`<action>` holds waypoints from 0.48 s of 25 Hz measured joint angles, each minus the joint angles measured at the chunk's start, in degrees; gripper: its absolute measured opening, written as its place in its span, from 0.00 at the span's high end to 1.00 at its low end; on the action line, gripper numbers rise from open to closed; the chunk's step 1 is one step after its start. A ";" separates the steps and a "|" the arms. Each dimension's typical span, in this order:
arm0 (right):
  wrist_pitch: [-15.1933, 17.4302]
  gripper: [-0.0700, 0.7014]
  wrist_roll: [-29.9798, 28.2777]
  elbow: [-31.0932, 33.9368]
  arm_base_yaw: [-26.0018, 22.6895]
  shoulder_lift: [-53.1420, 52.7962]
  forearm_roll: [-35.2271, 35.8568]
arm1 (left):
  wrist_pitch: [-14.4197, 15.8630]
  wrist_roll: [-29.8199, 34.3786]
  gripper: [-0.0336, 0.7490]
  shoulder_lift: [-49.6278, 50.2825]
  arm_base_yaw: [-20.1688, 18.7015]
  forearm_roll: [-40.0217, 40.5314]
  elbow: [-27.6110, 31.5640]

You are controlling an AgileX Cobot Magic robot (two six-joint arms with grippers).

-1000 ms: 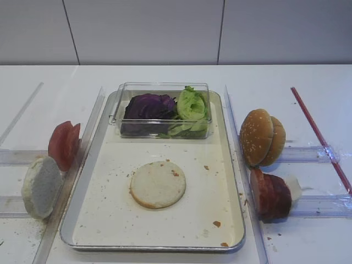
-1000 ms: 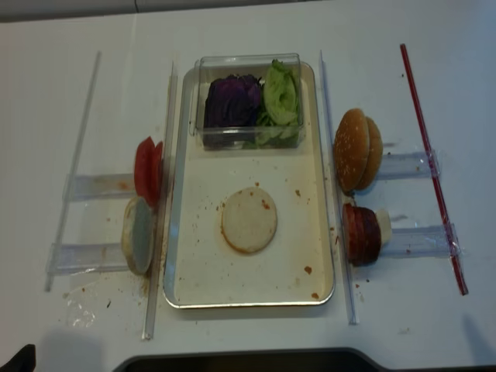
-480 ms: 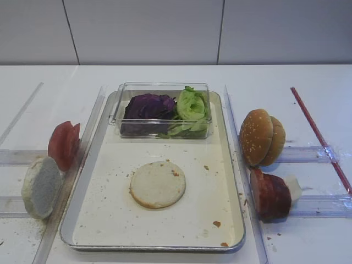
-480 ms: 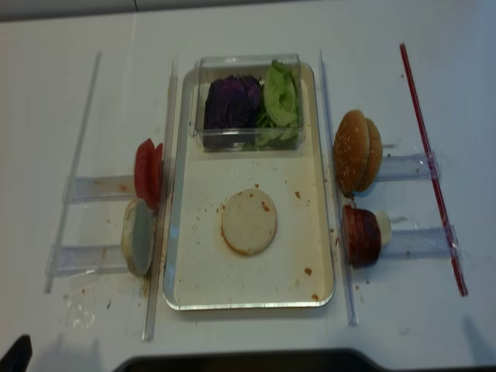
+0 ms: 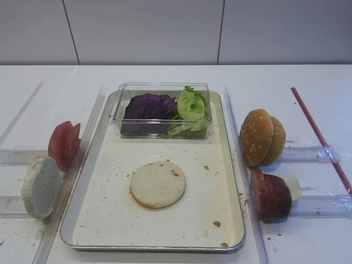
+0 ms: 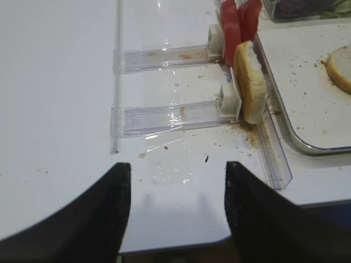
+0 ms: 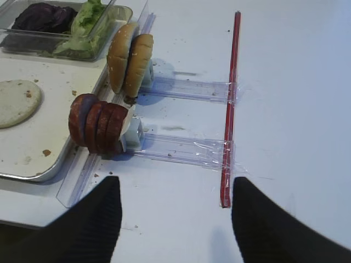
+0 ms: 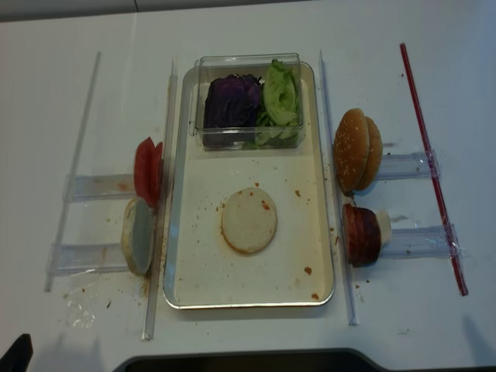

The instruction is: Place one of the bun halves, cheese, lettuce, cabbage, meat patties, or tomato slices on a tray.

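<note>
On your white table [image 5: 165, 74], the pale bun half [image 5: 158, 184] lies flat in the middle of the tray [image 5: 91, 181], touching nothing else. Your left hand [image 6: 176, 211] and right hand [image 7: 175, 219] hang low over bare table, both partly open and holding nothing.

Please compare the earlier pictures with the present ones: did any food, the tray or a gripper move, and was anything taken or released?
Only the left gripper moved, turning a little. The pale round flat bun half lies on the shiny rectangular metal tray as before. The left gripper and the right gripper stay open and empty, away from the food.
</note>
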 joint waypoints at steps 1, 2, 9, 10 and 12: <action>0.00 0.33 0.00 0.00 0.00 0.00 0.00 | 0.00 -0.04 0.50 0.00 0.00 0.00 0.00; 0.00 0.33 0.00 0.00 0.00 0.00 0.00 | 0.00 -0.04 0.50 0.00 0.00 0.00 0.00; 0.00 0.33 0.00 0.00 0.00 0.00 0.00 | 0.00 -0.13 0.50 0.00 0.00 0.00 0.00; 0.00 0.33 0.00 0.00 0.00 0.00 0.00 | 0.00 -0.13 0.50 0.00 0.00 0.00 0.00; 0.00 0.33 0.00 0.00 0.00 0.00 0.00 | 0.00 -0.13 0.50 0.00 0.00 0.00 0.00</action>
